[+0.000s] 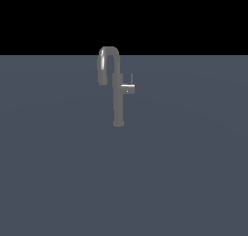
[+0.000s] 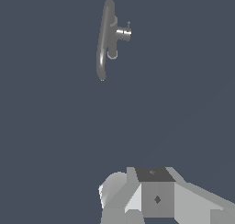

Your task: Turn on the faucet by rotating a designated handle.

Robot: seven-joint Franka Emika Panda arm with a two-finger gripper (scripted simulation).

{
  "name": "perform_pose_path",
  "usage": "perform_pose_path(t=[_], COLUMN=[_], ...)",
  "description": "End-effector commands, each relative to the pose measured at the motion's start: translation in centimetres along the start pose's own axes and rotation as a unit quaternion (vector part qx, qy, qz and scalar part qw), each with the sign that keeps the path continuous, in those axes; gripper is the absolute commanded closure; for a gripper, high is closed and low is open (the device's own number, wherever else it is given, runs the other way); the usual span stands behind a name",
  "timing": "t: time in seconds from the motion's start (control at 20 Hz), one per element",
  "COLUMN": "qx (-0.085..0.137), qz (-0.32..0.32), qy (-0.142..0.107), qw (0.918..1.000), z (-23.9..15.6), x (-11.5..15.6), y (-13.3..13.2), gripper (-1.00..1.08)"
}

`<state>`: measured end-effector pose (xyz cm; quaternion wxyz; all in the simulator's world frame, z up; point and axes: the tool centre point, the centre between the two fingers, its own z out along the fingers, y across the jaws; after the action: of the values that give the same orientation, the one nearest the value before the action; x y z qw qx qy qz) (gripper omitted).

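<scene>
Handle (image 1: 128, 88): in the exterior view it is a short stub jutting sideways from the upright column of the faucet (image 1: 117, 102) toward the exterior view's right, thin lever pin standing up at its end; faucet stands alone on the grey floor (image 1: 58, 182), no arm in frame. In the wrist view the faucet (image 2: 104, 44) is seen from above, well apart from the camera, handle (image 2: 123, 33) axis crosswise to the spout line. Only the arm's body (image 2: 156, 198) shows, fingers hidden, so I cannot tell the pincer's state.
</scene>
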<state>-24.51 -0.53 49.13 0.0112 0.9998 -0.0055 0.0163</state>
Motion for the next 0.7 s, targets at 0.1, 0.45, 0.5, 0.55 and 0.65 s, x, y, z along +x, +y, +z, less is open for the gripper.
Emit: perform_pose_path(t=[0.1,0.45,0.5,0.55,0.65], qx=[0.001,0.015,0.018,0.022,0.031], qz=[0.001,0.015,0.019,0.023,0.032], qy=[-0.001,-0.013,-0.017,-0.020,-0.028], qw=[1.0000,0.9997,0.9995,0.9993,0.9986], z=[0.0,0.1,0.2,0.2,0.3], x=[0.1,1.1,1.3,1.6,2.3], y=[0.0,-0.2,-0.3,-0.3,-0.4], gripper=[1.08,1.08,1.08,1.08,1.08])
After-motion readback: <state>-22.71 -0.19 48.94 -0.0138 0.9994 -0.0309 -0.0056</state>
